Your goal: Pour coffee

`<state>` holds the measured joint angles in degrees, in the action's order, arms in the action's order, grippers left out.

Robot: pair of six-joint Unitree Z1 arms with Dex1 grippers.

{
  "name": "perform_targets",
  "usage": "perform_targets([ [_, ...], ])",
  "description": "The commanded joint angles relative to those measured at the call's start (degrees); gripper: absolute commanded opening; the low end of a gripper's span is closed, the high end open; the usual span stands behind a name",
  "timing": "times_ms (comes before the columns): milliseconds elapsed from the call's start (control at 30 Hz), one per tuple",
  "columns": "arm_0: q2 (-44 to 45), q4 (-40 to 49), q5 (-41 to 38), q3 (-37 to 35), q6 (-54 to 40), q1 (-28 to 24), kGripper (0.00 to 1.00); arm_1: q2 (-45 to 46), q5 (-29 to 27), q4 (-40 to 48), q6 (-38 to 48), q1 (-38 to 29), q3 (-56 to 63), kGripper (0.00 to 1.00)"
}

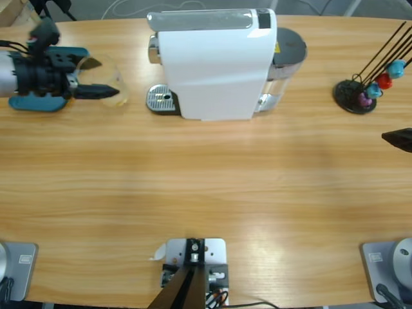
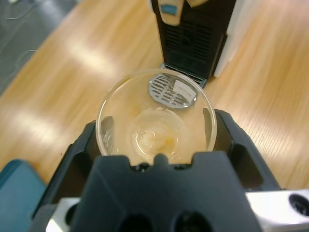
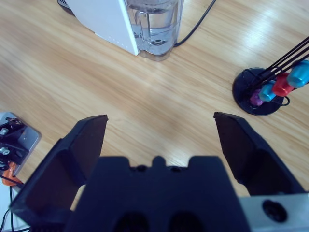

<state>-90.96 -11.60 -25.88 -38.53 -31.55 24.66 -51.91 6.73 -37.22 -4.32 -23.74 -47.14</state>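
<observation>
The left claw has its two black jaws closed around a clear glass cup, one jaw on each side of the wall, and holds it out over the table, just to the side of the white coffee machine. No coffee is in that cup: the pale tan at the bottom is the table showing through. So the cup looks picked up and on its way to the machine's drip tray, while the pour itself seems not yet done.

In the left wrist view the cup's mouth faces the camera, so its long axis runs along the claw's line of sight, toward the tray.

The right claw hangs wide open and empty above bare wood, near the capsule stand.
</observation>
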Motion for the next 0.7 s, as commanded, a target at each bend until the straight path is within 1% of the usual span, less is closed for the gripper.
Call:
perform_targets([
  [33,-12.4,-5.87,-7.44,-0.88,-2.19,-2.77,0.0,-1.88,0.57,0.56,-0.69,0.73,1.26,1.0],
  [133,-14.13,-10.2,-9.18,-2.27,-2.08,-2.77,0.0,-2.41,0.57,0.51,-0.69,0.71,1.1,1.0],
  [233,-15.22,-11.24,-10.12,-3.64,-1.96,-2.4,0.0,-3.13,0.57,0.48,-0.69,0.73,0.93,1.0],
  [433,-18.22,-14.26,-10.15,-3.27,-2.36,-1.08,0.0,-3.2,0.48,0.48,-0.69,0.71,0.91,1.0],
  [700,-18.66,-14.42,-9.27,-4.36,-1.94,1.22,0.0,-2.95,0.48,0.42,-0.69,0.74,0.91,1.0],
])
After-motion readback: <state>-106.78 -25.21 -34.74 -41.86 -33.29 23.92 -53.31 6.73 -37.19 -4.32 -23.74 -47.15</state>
